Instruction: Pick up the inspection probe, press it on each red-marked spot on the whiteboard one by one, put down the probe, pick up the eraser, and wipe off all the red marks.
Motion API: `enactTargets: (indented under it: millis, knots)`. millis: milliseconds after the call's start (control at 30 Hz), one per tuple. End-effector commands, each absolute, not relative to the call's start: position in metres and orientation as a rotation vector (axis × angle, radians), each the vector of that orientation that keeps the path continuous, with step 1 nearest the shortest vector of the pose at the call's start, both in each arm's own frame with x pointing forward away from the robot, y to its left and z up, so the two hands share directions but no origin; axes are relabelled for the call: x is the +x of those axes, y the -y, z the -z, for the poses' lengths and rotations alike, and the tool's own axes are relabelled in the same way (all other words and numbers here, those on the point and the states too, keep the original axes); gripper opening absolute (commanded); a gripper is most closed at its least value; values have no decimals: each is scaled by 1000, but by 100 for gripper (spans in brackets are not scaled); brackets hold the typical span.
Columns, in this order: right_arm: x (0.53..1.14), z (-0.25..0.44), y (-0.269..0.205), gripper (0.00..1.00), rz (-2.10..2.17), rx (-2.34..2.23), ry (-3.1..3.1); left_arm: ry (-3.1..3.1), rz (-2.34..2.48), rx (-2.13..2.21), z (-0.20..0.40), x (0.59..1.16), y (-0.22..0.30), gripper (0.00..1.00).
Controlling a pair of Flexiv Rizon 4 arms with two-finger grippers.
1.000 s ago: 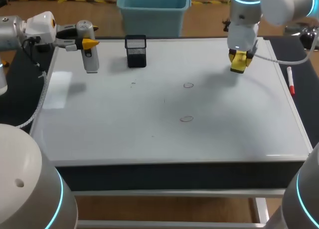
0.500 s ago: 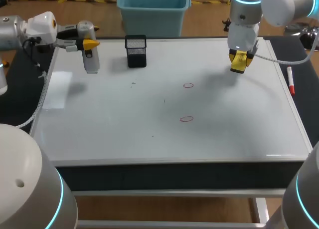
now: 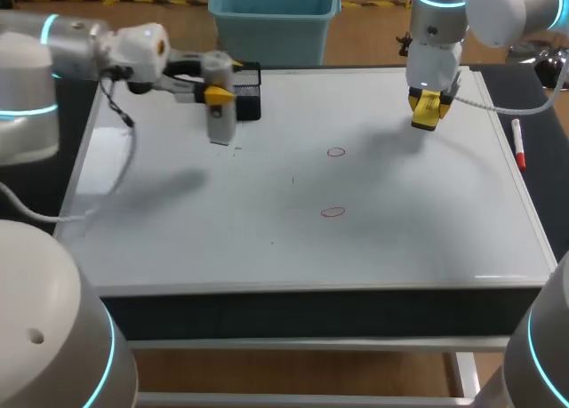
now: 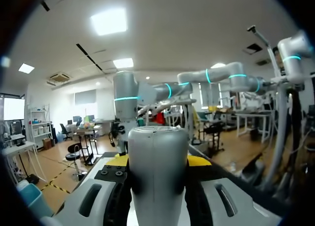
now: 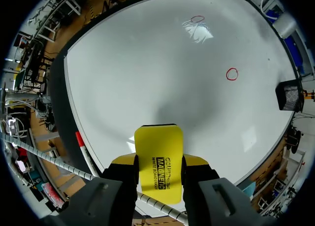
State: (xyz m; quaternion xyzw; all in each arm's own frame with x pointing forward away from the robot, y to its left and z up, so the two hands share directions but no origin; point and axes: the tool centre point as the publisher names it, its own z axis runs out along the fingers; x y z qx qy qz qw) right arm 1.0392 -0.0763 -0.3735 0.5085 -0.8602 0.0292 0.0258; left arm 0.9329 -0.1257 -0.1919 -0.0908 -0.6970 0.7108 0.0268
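Observation:
The grey cylindrical inspection probe hangs upright over the whiteboard, just in front of the black mesh holder. My left gripper is shut on it; in the left wrist view the probe fills the space between the fingers. Two red rings are drawn mid-board, one farther back and one nearer. My right gripper hovers over the far right of the board, shut on the yellow eraser. The right wrist view shows both rings ahead of it.
A red marker pen lies along the board's right edge, also visible beside my right gripper as the pen. The black mesh holder stands at the far side, partly hidden by the probe in the head view.
My left arm has swung right with the probe, from the board's far left corner to in front of the mesh holder. The right arm has stayed still.

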Motion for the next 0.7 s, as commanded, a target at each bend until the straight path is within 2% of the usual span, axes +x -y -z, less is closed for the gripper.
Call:
enactTargets:
  millis: [33,700]
  knots:
    - [1040,373,77,0,-92,1574,2656,2078,-2220,-324,201,937,165,0]
    - [1040,373,77,0,-92,1574,2656,1957,-2208,-327,224,939,257,0]
